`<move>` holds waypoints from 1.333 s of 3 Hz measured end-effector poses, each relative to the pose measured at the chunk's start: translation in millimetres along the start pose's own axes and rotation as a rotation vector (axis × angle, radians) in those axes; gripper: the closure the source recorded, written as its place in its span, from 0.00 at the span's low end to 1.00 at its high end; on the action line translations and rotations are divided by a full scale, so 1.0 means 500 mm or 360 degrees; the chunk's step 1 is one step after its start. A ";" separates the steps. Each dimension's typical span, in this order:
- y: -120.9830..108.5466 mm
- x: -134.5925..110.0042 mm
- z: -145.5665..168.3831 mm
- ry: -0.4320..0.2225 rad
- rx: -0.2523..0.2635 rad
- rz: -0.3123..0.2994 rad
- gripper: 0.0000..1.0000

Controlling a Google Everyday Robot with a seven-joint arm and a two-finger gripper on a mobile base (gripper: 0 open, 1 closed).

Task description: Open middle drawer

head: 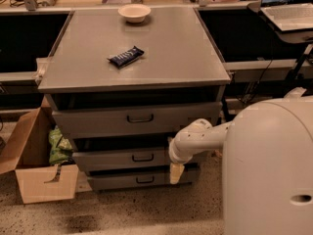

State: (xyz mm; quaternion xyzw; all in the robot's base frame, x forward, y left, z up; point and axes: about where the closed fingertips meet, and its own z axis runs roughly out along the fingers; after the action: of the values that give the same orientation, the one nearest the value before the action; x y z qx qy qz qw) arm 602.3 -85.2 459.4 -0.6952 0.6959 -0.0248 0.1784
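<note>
The middle drawer (112, 159) is the medium-height grey front in the grey metal cabinet, with a small dark loop handle (143, 157) at its centre. A dark gap shows above its front. My gripper (176, 174) hangs down from the white arm (195, 138) in front of the right part of the middle and bottom drawer fronts, to the right of the handle and a little below it. It holds nothing that I can see.
The taller top drawer (98, 121) and the short bottom drawer (122, 181) flank the middle one. A dark snack bar (125, 56) and a white bowl (134, 12) lie on the cabinet top. An open cardboard box (34, 165) stands at the left. My white body (269, 170) fills the right foreground.
</note>
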 end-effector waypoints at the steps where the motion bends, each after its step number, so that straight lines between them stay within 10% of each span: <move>1: -0.013 -0.002 0.041 0.0051 -0.0048 -0.0035 0.00; 2: -0.024 0.001 0.081 0.0076 -0.0093 -0.0038 0.00; 4: -0.032 0.000 0.111 0.0065 -0.0124 -0.0033 0.41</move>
State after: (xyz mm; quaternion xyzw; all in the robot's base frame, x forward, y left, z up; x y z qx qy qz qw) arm 633.4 -73.8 412.2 -0.7082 0.6925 -0.0137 0.1367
